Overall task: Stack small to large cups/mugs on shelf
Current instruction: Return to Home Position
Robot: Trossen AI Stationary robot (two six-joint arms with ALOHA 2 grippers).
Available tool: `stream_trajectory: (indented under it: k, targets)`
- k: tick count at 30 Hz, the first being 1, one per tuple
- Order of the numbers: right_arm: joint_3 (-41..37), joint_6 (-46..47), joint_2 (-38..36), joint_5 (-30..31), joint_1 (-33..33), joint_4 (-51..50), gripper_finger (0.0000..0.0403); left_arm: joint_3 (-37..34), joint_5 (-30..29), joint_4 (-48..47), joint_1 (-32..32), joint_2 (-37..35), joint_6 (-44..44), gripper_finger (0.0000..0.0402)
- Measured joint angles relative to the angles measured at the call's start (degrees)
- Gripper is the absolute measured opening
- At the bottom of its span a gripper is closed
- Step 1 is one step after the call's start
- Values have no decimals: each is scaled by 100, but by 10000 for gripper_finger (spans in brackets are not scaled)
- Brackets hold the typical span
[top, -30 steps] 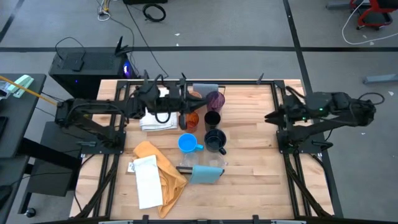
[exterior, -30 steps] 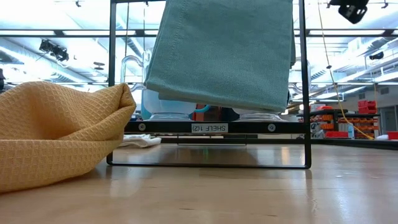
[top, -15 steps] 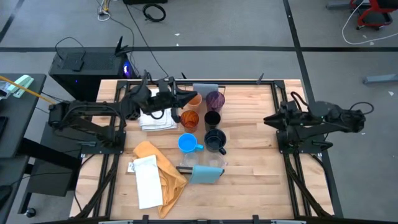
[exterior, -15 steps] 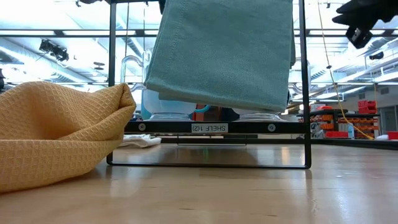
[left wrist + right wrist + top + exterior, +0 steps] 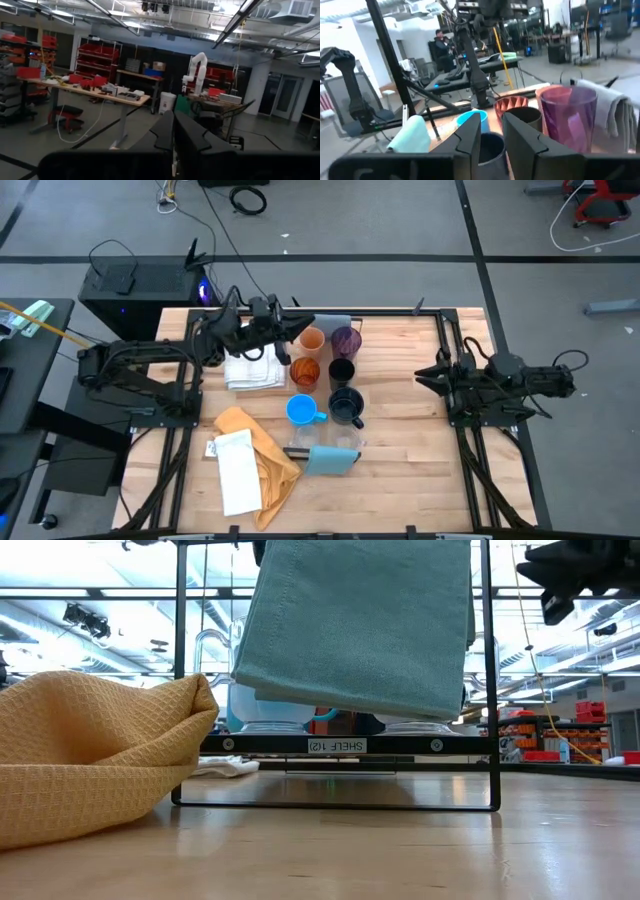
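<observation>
High view first: we see the shelf (image 5: 326,390) running from far to near down the middle of the worktop (image 5: 400,480), with the cups on it in two columns. On the left, from far to near, stand the orange cup (image 5: 312,340), the amber translucent cup (image 5: 307,370) and the bright blue mug (image 5: 299,411). On the right stand the purple translucent cup (image 5: 347,339), the black cup (image 5: 341,370) and the navy mug (image 5: 346,406).

A teal cloth (image 5: 330,461) hangs over the near end. In the low view we make out a clear glass (image 5: 272,726) base just under its hem.

The left claw (image 5: 298,327) sits at the far left, just beside the orange cup and above a folded white cloth (image 5: 250,370). In its wrist view its fingers are pressed together on nothing.

The right claw (image 5: 422,376) is well to the right of the shelf and points at it. Its fingers are parted and hold nothing.

A yellow cloth (image 5: 262,460) lies at the near left.
</observation>
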Motion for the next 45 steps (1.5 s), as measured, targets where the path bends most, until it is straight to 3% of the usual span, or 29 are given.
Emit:
stream_trajectory:
  k: [8,21,26,32,39,45]
  targets:
    - [-45,-1139,-4,152,-187,593,89,0,0,-292,12,2,-143,17]
    - [-824,-440,2,-766,-706,1097,89,0,-46,-387,12,2,-140,16]
    - [-984,-696,1,-1027,-706,1320,79,0,-48,-386,12,2,-86,24]
    - [-990,-949,0,-1048,-708,889,58,2,-46,-435,12,2,92,16]
    - [-1650,-829,4,-1052,-708,1403,52,4,-46,-544,11,4,117,20]
    - [-1653,-1100,30,-1049,-719,1452,51,4,-46,-575,10,4,117,23]
